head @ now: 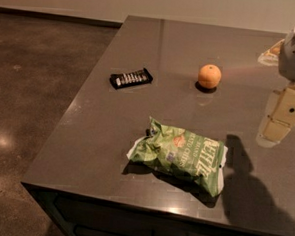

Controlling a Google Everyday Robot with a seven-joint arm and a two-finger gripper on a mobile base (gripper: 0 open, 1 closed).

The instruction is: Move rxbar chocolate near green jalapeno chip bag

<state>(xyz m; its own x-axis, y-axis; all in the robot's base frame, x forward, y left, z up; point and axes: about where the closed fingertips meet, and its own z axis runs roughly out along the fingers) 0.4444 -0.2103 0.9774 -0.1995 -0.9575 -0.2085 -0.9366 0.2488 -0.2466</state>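
The rxbar chocolate (131,78), a small flat black wrapper with white lettering, lies on the dark grey table (111,138) at the far left. The green jalapeno chip bag (180,156), crinkled and light green, lies near the table's front edge. My gripper (280,123) hangs above the table at the right edge of the view. It is well right of the chip bag and far from the bar, and it holds nothing that I can see.
A round orange fruit (209,76) sits mid-table, right of the bar. The pale shape at the far right is my gripper's other finger. The table's left and front edges drop to a brown floor (34,83).
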